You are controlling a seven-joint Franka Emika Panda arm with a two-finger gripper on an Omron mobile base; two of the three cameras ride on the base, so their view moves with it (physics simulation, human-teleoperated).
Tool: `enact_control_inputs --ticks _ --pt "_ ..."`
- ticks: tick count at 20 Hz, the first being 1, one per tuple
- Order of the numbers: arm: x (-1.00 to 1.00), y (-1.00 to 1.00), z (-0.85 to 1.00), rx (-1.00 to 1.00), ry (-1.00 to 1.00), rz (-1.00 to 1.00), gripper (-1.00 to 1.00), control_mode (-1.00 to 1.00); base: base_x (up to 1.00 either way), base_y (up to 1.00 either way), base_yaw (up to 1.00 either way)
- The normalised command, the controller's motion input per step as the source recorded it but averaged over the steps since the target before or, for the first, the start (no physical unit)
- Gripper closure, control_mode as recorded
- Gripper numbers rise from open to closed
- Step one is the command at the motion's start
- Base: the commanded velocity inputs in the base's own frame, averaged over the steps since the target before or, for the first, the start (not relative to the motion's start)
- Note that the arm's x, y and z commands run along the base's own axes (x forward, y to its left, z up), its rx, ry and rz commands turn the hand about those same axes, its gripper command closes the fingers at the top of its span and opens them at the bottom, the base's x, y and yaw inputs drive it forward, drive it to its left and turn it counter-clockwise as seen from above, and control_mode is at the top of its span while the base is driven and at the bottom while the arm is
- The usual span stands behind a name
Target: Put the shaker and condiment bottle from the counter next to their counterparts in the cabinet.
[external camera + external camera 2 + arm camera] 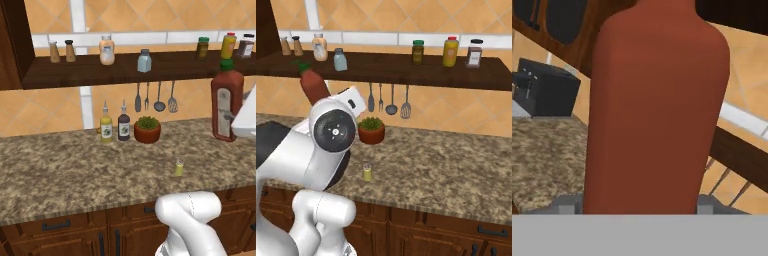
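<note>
- The condiment bottle (227, 102) is held upright off the counter (75, 170), green cap at twelve o'clock.
- Its red body is gripped between the fingers (568, 204); its label is seen.

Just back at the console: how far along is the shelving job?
Neither counter item is on the cabinet yet. In hand: the tool is shut on the red condiment bottle, held up off the counter below shelf level, not yet beside the peach-and-white bottle. Left: the yellow-green shaker stands on the counter and must go next to the blue-grey shaker.
</note>
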Motion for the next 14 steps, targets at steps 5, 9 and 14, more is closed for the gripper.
enact_control_inputs --ticks 5,9,14 --pt "-0.51 0.79 0.46 0.04 -0.06 -0.07 1.00 -1.00 0.00 0.00 0.00" --pt "-0.13 0.95 0.68 0.03 -0.09 -0.14 1.00 -1.00 0.00 0.00 0.00" --pt "-0.48 0.70 0.61 0.03 -0.07 -0.17 1.00 -1.00 0.00 0.00 0.00"
